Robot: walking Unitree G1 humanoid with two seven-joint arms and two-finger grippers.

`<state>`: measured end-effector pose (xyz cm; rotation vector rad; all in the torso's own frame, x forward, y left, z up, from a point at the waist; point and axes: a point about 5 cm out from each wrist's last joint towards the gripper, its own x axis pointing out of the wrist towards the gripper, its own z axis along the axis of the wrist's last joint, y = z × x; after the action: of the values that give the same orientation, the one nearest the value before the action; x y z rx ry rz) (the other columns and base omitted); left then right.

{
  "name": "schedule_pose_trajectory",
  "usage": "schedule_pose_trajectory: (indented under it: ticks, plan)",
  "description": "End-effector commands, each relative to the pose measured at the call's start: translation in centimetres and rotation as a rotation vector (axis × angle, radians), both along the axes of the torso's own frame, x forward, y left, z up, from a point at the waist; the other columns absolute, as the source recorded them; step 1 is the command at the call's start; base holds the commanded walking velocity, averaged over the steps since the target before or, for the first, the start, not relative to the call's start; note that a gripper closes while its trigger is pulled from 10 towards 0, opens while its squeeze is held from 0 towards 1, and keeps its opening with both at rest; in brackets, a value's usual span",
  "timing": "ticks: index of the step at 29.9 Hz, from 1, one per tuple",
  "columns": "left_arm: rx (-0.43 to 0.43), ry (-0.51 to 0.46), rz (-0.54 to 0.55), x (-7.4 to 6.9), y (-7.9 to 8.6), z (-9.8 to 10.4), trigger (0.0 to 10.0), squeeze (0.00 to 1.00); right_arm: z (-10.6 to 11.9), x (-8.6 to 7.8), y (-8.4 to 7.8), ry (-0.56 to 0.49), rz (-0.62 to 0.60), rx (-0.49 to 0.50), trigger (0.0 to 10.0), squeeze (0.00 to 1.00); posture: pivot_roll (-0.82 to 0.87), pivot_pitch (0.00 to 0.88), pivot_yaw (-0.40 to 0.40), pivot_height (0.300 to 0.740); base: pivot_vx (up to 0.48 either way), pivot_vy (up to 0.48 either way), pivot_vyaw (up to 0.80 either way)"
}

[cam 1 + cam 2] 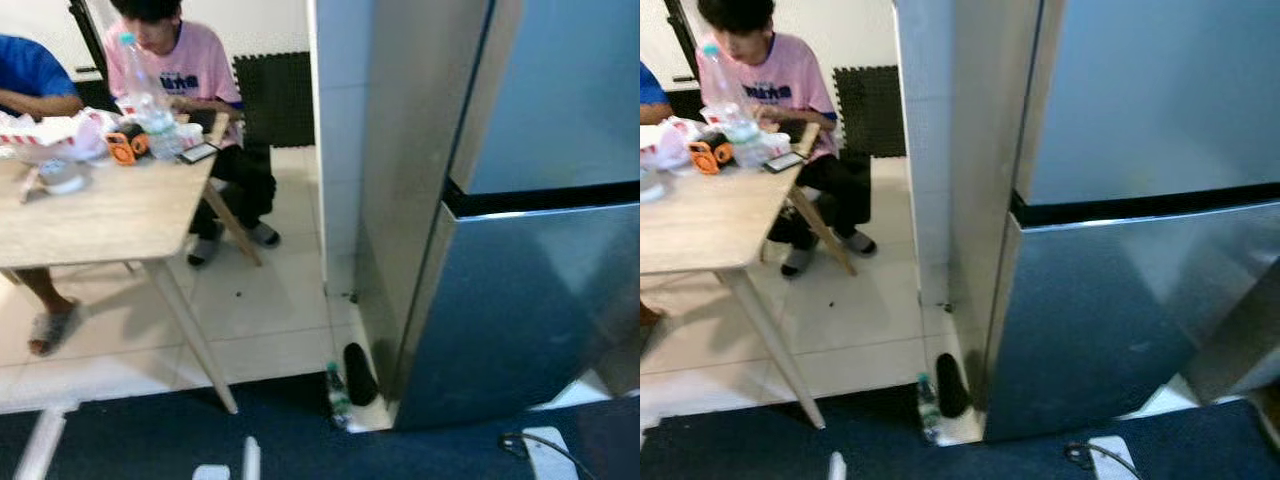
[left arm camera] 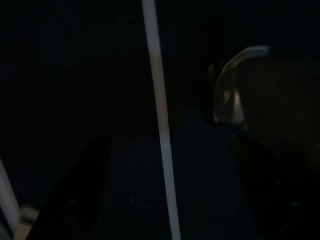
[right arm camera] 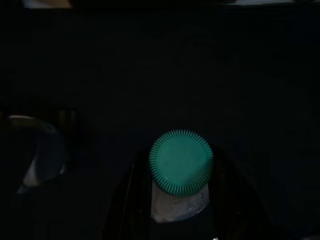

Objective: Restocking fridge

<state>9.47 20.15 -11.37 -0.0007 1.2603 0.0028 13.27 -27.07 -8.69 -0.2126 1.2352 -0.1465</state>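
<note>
A tall silver fridge (image 1: 520, 300) stands to my right with both its upper and lower doors closed. In the right wrist view my right gripper (image 3: 180, 202) is shut on a clear bottle with a green ribbed cap (image 3: 180, 162), seen from the cap end in deep shade. Another small green-capped bottle (image 1: 338, 395) stands on the floor at the fridge's left front corner, beside a black slipper (image 1: 360, 373). The left wrist view is very dark, with a pale vertical strip (image 2: 159, 115) and a curved pale shape (image 2: 231, 95); the left arm hangs idle.
A wooden table (image 1: 100, 215) with a large water bottle (image 1: 140, 85), a phone and bags stands at the left. A person in a pink shirt (image 1: 185, 65) and one in blue (image 1: 30, 70) sit at it. Blue carpet (image 1: 150, 430) lies underfoot, with my white right arm and its cable above it.
</note>
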Motion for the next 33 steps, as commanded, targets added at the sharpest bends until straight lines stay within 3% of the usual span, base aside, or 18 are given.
schedule_pose_trajectory:
  ticks: [1, 12, 22, 23, 24, 25, 27, 28, 29, 30, 32, 33]
  plan:
    - [-0.048, 0.026, -0.034, -0.6, -1.6, -0.3, 10.0, 0.0, -0.2, 0.0, 0.5, 0.001, 0.01, 0.01, 10.0, 0.0, -0.02, 0.0, -0.002, 0.74, 0.0, 0.0, 0.0]
    - [-0.059, 0.028, -0.04, -0.7, -1.9, -0.4, 10.0, 0.0, -0.1, 0.1, 0.4, 0.001, 0.02, 0.005, 10.0, 0.0, -0.03, 0.0, -0.005, 0.74, 0.0, -0.215, 0.0]
    - [-0.05, -0.055, 0.01, 1.2, -1.1, 0.2, 10.0, 0.0, -0.2, 0.0, 0.4, 0.007, 0.027, 0.003, 10.0, 0.0, -0.04, 0.0, -0.002, 0.74, 0.0, 0.0, 0.0]
    - [-0.049, -0.087, 0.018, 2.0, -0.9, 0.4, 10.0, 0.0, -0.2, -0.1, 0.4, 0.007, 0.027, 0.002, 10.0, 0.0, -0.04, 0.0, -0.002, 0.74, 0.0, 0.0, 0.0]
    - [-0.052, -0.156, 0.007, 3.7, -0.7, 1.1, 10.0, 0.0, -0.2, -0.1, 0.4, 0.009, 0.034, 0.001, 10.0, 0.0, -0.04, 0.0, -0.002, 0.74, 0.0, 0.0, 0.0]
    - [-0.052, -0.156, 0.007, 3.7, -0.7, 1.1, 10.0, 0.0, -0.2, -0.1, 0.4, 0.009, 0.034, 0.001, 10.0, 0.0, -0.04, 0.0, -0.002, 0.74, 0.0, 0.0, 0.0]
    - [-0.056, -0.21, -0.001, 5.1, -0.5, 1.6, 10.0, 0.0, -0.2, -0.1, 0.4, 0.011, 0.038, -0.001, 10.0, 0.0, -0.04, 0.0, -0.002, 0.74, 0.0, 0.0, 0.0]
    - [-0.056, -0.21, -0.001, 5.1, -0.5, 1.6, 10.0, 0.0, -0.2, -0.1, 0.4, 0.011, 0.038, -0.001, 10.0, 0.0, -0.04, 0.0, -0.002, 0.74, 0.0, 0.0, 0.0]
    - [-0.064, -0.263, -0.003, 6.5, -0.3, 2.2, 10.0, 0.0, -0.2, -0.1, 0.4, 0.012, 0.04, -0.001, 10.0, 0.0, -0.04, 0.0, -0.002, 0.74, 0.0, 0.0, 0.0]
    - [-0.064, -0.263, -0.003, 6.5, -0.3, 2.2, 10.0, 0.0, -0.2, -0.1, 0.4, 0.012, 0.04, -0.001, 10.0, 0.0, -0.04, 0.0, -0.002, 0.74, 0.0, 0.0, 0.0]
    - [-0.124, -0.446, -0.012, 11.0, -0.1, 4.7, 10.0, 0.0, -0.2, -0.1, 0.4, 0.014, 0.048, -0.002, 10.0, 0.0, -0.04, 0.0, -0.005, 0.74, 0.0, 0.0, 0.0]
    - [-0.202, -0.564, -0.045, 13.7, -0.4, 6.6, 10.0, 1.0, -0.2, -0.2, 0.4, 0.016, 0.056, -0.003, 10.0, 0.0, -0.04, 0.0, -0.006, 0.74, 0.0, 0.0, 0.0]
